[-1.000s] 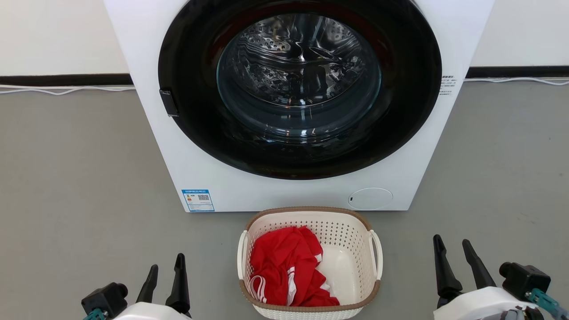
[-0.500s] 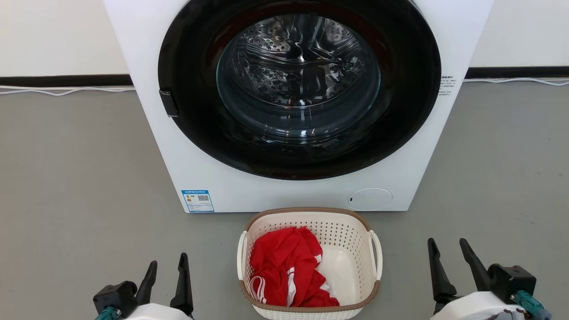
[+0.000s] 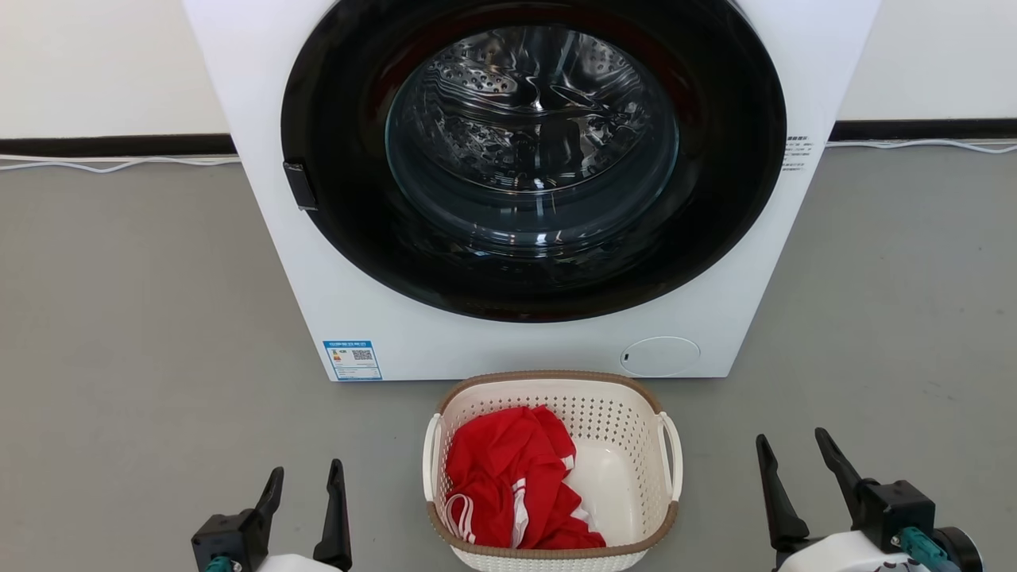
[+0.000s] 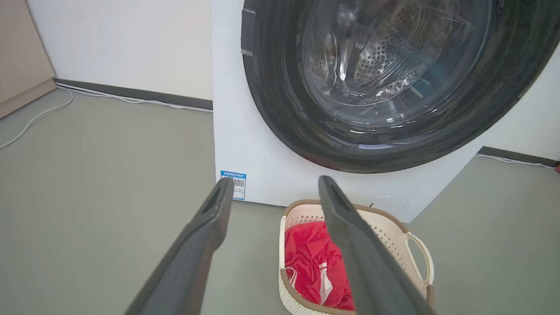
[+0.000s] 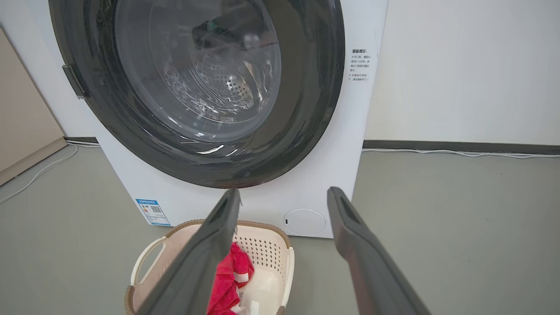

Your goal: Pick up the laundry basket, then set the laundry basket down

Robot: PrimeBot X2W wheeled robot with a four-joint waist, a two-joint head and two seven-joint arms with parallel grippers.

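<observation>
Laundry basket [image 3: 616, 417] stands on the grey floor [image 3: 143, 334] at the bottom centre of the head view, just in front of the white washing machine [image 3: 357, 318]. Inside it, a red garment [image 3: 500, 469] with white stripes is heaped toward the frame's left, and the right part of the basket's bottom is bare. The left pincer [image 3: 307, 469], lower left, is spread and empty. The right pincer [image 3: 790, 435], lower right, is also spread and empty. Both are apart from the basket's white handles.
</observation>
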